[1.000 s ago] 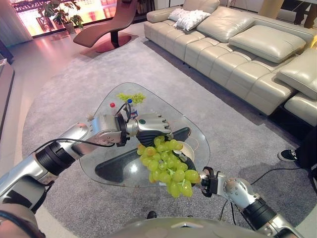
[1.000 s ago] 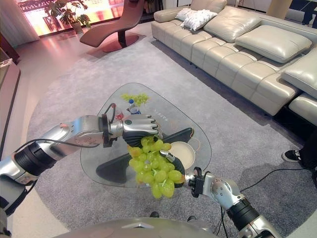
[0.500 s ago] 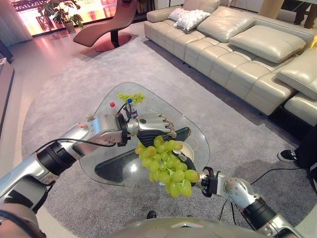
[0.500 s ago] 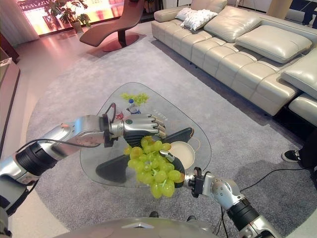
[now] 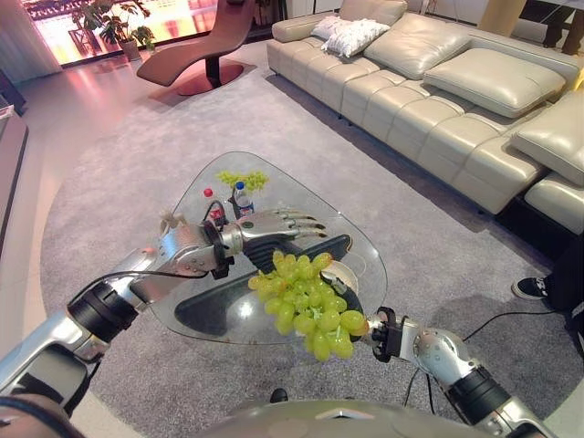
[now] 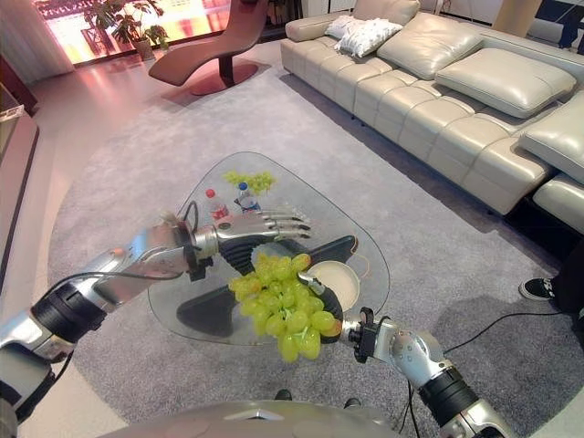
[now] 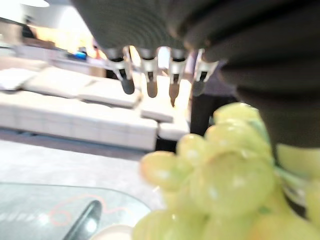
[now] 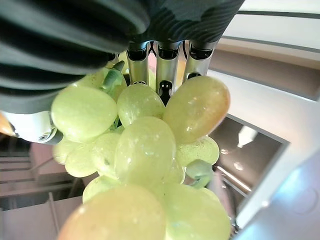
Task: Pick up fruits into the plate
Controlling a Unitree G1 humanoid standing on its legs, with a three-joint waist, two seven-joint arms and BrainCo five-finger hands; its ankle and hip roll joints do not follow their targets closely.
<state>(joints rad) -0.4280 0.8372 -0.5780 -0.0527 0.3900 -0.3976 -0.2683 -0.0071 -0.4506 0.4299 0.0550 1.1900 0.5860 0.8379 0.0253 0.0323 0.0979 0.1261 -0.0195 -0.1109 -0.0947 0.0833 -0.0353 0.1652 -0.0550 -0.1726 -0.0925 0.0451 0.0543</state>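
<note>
Glass table (image 5: pixel 274 196) bears bottles (image 5: pixel 226 203) and plate (image 5: pixel 342 276); right robot hand (image 5: pixel 381 334) grips grapes (image 5: pixel 306 301) (left robot hand (image 5: pixel 278 225) outstretched, empty).

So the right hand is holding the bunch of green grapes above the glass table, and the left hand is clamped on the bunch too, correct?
Not quite. The right hand does hold the bunch of green grapes above the glass table, but the left hand is open, fingers straight, beside the bunch. The left eye view shows it.
</note>
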